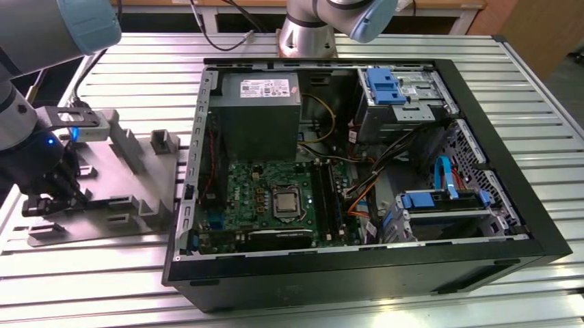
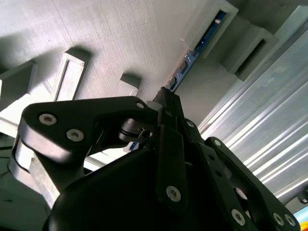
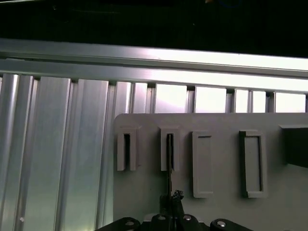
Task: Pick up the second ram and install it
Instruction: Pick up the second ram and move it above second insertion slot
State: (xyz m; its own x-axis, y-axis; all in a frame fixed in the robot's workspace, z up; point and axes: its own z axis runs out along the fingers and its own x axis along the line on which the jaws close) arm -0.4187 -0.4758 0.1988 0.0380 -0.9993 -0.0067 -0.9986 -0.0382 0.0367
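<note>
Between the black linkages in the second wrist view, the gripper [image 2: 165,98] is pinching its jaws narrowly onto the near end of the second ram [image 2: 195,50]. The blue-green strip is standing on edge in a slot of the grey fixture plate [image 2: 120,38] and running away from the jaws. Beyond it, the plate is lying on the slatted aluminium surface [image 3: 57,168]. Farther off, toward the exterior view's right, the open computer case [image 1: 538,239] is lying on its side, well apart from the gripper, its motherboard [image 1: 264,198] facing up beside the grey power supply [image 1: 258,116]
</note>
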